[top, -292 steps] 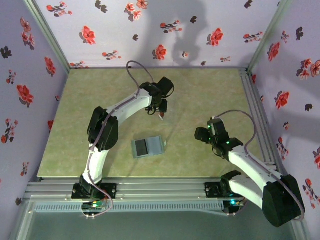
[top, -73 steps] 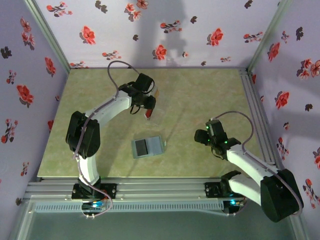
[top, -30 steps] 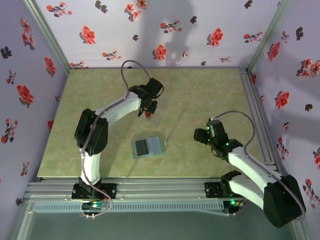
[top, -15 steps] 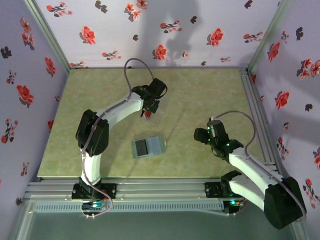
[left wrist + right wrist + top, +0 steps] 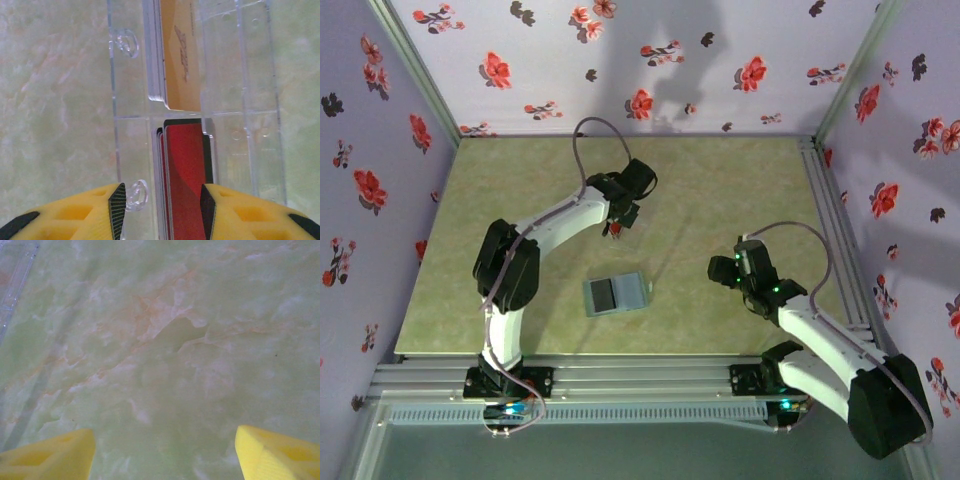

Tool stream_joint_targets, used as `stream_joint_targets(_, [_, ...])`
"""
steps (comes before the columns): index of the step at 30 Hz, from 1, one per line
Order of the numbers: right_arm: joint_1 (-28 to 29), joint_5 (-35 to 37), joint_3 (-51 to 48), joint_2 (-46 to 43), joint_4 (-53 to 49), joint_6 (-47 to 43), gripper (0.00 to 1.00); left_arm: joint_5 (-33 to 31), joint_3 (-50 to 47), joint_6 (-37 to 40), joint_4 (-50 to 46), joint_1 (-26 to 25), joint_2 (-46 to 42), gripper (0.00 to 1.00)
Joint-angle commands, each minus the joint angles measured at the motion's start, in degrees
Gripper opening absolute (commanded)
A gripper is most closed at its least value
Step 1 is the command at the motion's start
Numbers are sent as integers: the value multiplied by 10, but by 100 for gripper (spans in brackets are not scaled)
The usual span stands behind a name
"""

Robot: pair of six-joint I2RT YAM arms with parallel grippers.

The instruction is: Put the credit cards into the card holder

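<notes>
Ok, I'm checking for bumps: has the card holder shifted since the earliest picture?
No. The card holder lies at the same spot and angle, just as far from the near rail.

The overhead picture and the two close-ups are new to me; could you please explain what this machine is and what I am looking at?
It is a pair of robot arms bolted at the near edge of a green marbled table. The overhead picture comes from a fixed camera above and behind them. Each close-up comes from a camera on one wrist, so the yellow shapes at its bottom are that arm's own fingers. On the table lies a grey-teal card holder, opened flat, apart from both arms. The left gripper hangs open over a clear plastic case. The case holds a stack of red cards, right between the fingers, and yellow cards beyond. It seems to grip nothing. The right gripper is open over bare table, holding nothing.
</notes>
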Motion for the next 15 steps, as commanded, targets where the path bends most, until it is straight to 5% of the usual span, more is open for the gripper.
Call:
stream_joint_targets(1, [5, 10, -10, -9, 5, -13, 75, -55, 10, 20, -26, -10, 18, 47])
stream_joint_targets(15, [6, 3, -6, 4, 10, -15, 75, -94, 14, 33, -28, -24, 48, 57])
